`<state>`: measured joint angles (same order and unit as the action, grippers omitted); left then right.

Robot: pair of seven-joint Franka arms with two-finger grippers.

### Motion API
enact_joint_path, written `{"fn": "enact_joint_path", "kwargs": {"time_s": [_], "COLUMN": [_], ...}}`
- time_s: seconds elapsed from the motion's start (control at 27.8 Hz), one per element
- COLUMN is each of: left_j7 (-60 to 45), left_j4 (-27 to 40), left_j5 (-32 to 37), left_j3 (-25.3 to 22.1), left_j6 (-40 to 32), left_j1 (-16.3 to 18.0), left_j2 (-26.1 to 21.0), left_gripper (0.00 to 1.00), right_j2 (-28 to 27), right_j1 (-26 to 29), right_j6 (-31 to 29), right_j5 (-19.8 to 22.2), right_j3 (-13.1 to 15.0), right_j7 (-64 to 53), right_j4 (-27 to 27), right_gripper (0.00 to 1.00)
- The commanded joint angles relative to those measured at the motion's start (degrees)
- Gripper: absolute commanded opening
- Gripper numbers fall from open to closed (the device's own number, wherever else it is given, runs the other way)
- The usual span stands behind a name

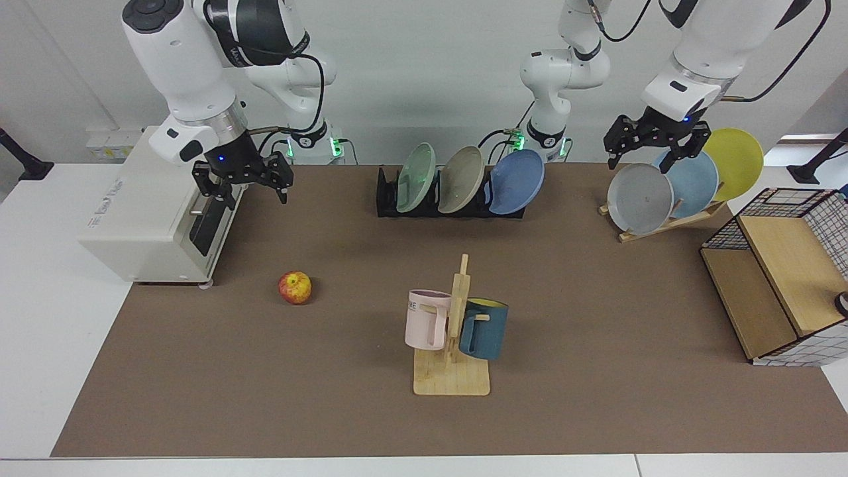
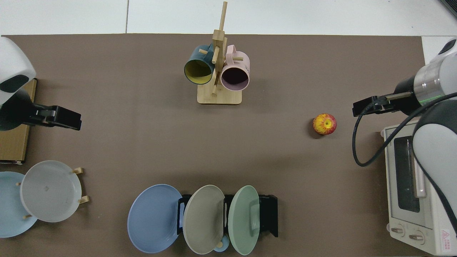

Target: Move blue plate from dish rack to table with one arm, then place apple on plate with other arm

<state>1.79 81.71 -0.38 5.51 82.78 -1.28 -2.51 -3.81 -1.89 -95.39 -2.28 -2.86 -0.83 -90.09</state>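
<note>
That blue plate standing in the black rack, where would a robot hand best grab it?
By its upper rim, coming from above. The blue plate leans on edge at the end of the dish rack, so its top edge is exposed, while its lower edge sits between the dividers.

plates 6 (two racks, three each) | mugs 2 | apple (image 1: 295,287) 1 | oven (image 1: 156,212) 1

Pink mug (image 1: 428,319): partial dark lettering, unreadable. Toaster oven (image 1: 142,212): side print and red warning triangle, illegible.
</note>
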Motion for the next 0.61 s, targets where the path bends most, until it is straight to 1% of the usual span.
{"fn": "enact_joint_path", "kwargs": {"time_s": [0.0,0.14,0.22,0.29,0.58], "left_j7": [0.58,0.06,0.32,0.32,0.49], "left_j4": [-0.15,-0.15,-0.15,-0.06,1.78], "left_j5": [-0.85,-0.76,-0.76,-0.76,-0.76], "left_j3": [-0.67,-0.85,-0.94,-0.94,-0.94], "left_j6": [-0.16,-0.08,-0.25,-0.34,-0.25], "left_j1": [-0.65,-0.57,-0.48,-0.39,-0.48], "left_j2": [0.49,0.58,0.93,1.02,2.16], "left_gripper": [1.0,1.0,1.0,1.0,1.0], "right_j2": [1.17,1.08,1.35,1.52,2.84], "right_j1": [0.75,0.92,0.4,0.4,0.49], "right_j6": [-1.29,-1.38,-1.29,-1.2,-0.94], "right_j5": [-0.36,-0.01,1.83,3.85,4.3], "right_j3": [0.13,0.31,0.57,0.22,0.22], "right_j7": [-0.75,-0.84,-0.84,-0.75,0.57], "right_j4": [-1.75,-1.49,-1.49,-1.58,-3.33], "right_gripper": [1.0,1.0,1.0,1.0,1.0]}}
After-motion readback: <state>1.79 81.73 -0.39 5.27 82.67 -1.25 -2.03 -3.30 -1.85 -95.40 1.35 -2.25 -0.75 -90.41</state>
